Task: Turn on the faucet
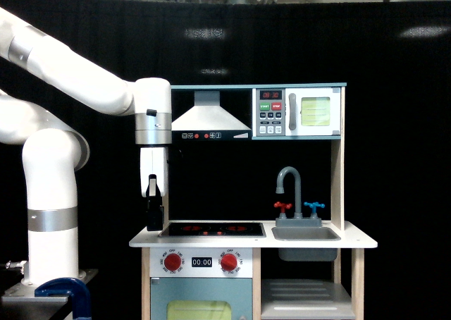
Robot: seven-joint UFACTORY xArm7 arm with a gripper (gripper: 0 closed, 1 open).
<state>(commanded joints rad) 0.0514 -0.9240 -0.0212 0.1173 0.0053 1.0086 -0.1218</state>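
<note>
The grey faucet (290, 185) with its curved spout stands behind the sink (305, 233) on the toy kitchen's right half. A red cross handle (282, 207) sits left of its base and a blue one (313, 207) to the right. My gripper (154, 221) hangs pointing down from the white arm (77, 77) at the counter's left end, just above the counter and far left of the faucet. Its dark fingers blend into the black backdrop, so their spacing is unclear. Nothing shows in them.
A stovetop (211, 229) lies between the gripper and the sink. Two round red knobs (173, 262) sit on the front panel. A range hood (210, 119) and toy microwave (299, 112) hang overhead. A wooden post (337, 158) stands right of the faucet.
</note>
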